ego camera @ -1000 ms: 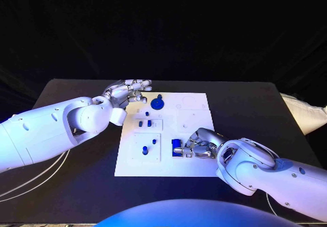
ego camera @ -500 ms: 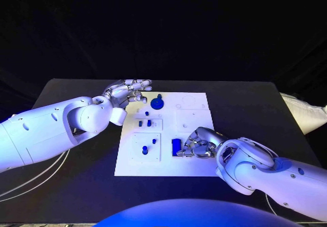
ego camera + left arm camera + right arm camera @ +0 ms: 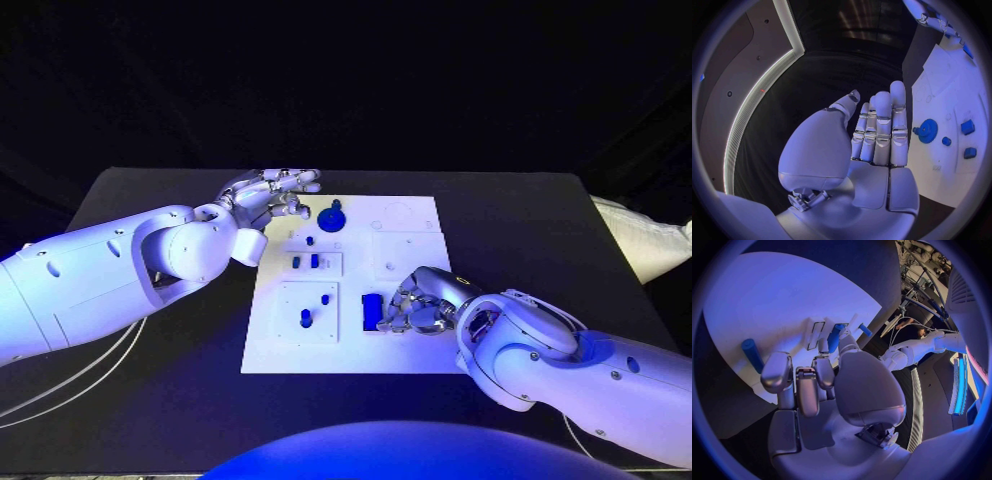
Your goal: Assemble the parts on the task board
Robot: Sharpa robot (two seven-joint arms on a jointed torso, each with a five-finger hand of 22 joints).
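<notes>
Head view: the white board (image 3: 411,240) lies in the middle of the black table (image 3: 534,230). The left hand (image 3: 267,195) sits at the board's upper left corner, its fingers loosely curled and apart, with nothing in them. Just right of it, near the board's top edge, stands a round blue knob (image 3: 333,219). Below that, two small blue pegs (image 3: 306,261) stand side by side in a raised square. Lower left on the board, two more blue pieces (image 3: 315,309) sit in a larger raised square. The right hand (image 3: 418,305) hovers above the board's lower right part, fingers bent down beside an upright blue block (image 3: 372,308); whether they grip it I cannot tell from here.

Left wrist view: the left hand (image 3: 873,135) shows its fingers straight and close together, thumb alongside, holding nothing. At the right of the frame lies the board (image 3: 942,85) with a blue toothed wheel (image 3: 927,131), and small blue pieces (image 3: 967,127) beside it.

Right wrist view: the right hand (image 3: 817,385) has its fingers curled above the board (image 3: 773,305). A blue bar (image 3: 835,337) stands by the fingertips; whether they touch or hold it is not clear. Another blue bar (image 3: 752,354) lies at the left near the board's edge.
</notes>
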